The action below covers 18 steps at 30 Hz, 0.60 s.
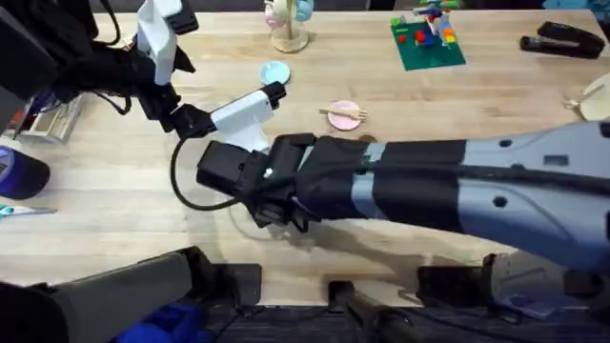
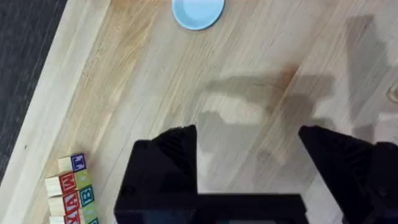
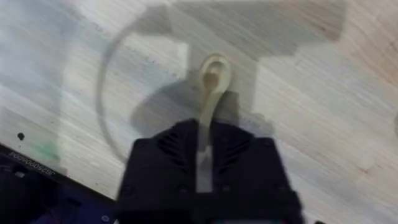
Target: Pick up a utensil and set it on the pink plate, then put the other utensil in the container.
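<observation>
The pink plate [image 1: 344,116] lies in the middle of the table with the pale wooden fork [image 1: 343,112] across it. My right arm reaches over from the lower right. Its gripper [image 1: 274,211] is low over the front of the table and shut on the wooden spoon [image 3: 213,73], whose handle is pinched between the black fingers [image 3: 168,162] with the bowl sticking out ahead. A brown sliver of the container [image 1: 368,138] peeks past that arm's upper edge. My left gripper [image 1: 274,93] [image 2: 249,155] is open and holds nothing, just short of the light blue plate [image 1: 274,72] [image 2: 198,11].
A green baseplate with bricks [image 1: 427,40] and a black stapler [image 1: 562,40] sit at the back right. A wooden stand [image 1: 289,30] is at the back middle. A dark blue cup [image 1: 19,173] stands at the left edge. Alphabet blocks [image 2: 71,193] lie near the table edge.
</observation>
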Each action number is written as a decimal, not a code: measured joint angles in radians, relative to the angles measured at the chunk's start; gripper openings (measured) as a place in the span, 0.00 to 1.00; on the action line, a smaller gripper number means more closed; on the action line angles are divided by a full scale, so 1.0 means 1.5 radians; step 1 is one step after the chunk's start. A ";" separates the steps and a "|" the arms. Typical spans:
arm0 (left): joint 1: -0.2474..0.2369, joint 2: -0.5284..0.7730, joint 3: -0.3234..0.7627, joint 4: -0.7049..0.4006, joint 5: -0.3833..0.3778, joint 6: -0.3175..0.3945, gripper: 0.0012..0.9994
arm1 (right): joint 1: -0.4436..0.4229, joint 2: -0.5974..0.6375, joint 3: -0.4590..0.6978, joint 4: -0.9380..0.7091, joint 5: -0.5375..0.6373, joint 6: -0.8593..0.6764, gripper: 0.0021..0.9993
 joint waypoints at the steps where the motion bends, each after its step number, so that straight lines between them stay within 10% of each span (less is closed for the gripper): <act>1: 0.000 0.000 0.000 0.000 0.000 0.000 0.99 | -0.002 0.000 0.000 -0.001 0.000 0.001 0.10; 18: 0.000 0.000 0.000 0.000 0.000 0.000 0.99 | -0.063 -0.023 0.001 -0.071 0.001 -0.066 0.03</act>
